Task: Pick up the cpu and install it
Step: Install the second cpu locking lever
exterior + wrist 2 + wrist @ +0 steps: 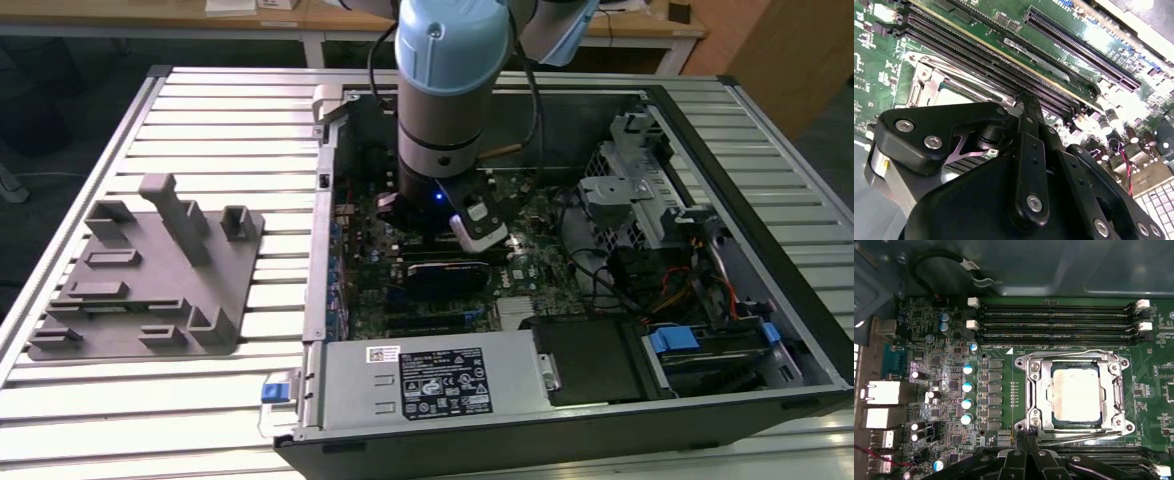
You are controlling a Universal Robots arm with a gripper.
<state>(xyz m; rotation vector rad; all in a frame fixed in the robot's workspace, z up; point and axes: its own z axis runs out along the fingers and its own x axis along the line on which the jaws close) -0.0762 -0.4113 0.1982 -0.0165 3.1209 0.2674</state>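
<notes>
Silvery matt metal cpu (1075,393); shiny metal socket frame (1039,390); matt black gripper (1028,436).

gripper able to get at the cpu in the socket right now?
Probably not. In the first wrist view the cpu lies face-up in the metal socket frame, which is closed over its edges, and the gripper sits just beside the frame's edge.
</notes>
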